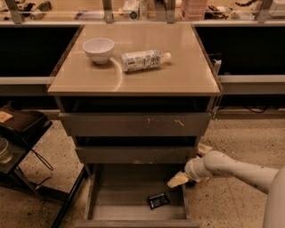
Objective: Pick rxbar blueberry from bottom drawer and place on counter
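Note:
The rxbar blueberry (158,201), a small dark wrapper with pale lettering, lies flat on the floor of the open bottom drawer (120,196), near its front right. My gripper (178,180) comes in from the right on a white arm and hangs just above the drawer's right side, up and to the right of the bar, apart from it. The beige counter (178,71) tops the cabinet above.
A white bowl (99,49) and a clear bottle with a white label (143,60) lie on the counter's left and middle. Two shut drawer fronts (133,124) sit above the open drawer. A dark cart (22,129) stands at the left. A cluttered ledge (133,9) runs behind.

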Robot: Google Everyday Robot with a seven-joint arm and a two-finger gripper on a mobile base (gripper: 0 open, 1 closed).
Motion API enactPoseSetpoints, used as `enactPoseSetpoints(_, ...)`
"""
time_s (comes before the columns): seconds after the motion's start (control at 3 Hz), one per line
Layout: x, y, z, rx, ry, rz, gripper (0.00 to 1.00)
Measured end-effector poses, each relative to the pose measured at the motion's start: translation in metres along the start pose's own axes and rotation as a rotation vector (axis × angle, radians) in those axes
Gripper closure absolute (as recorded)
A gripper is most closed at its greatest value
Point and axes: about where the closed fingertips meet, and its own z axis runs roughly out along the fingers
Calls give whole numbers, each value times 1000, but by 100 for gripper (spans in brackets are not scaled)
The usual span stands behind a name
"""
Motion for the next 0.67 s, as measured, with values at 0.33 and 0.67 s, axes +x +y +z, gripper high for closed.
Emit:
enactPoseSetpoints(0.33,13,21,50,-87,35,23,0)
enactPoseSetpoints(0.67,40,41,87,-143,58,57,0)
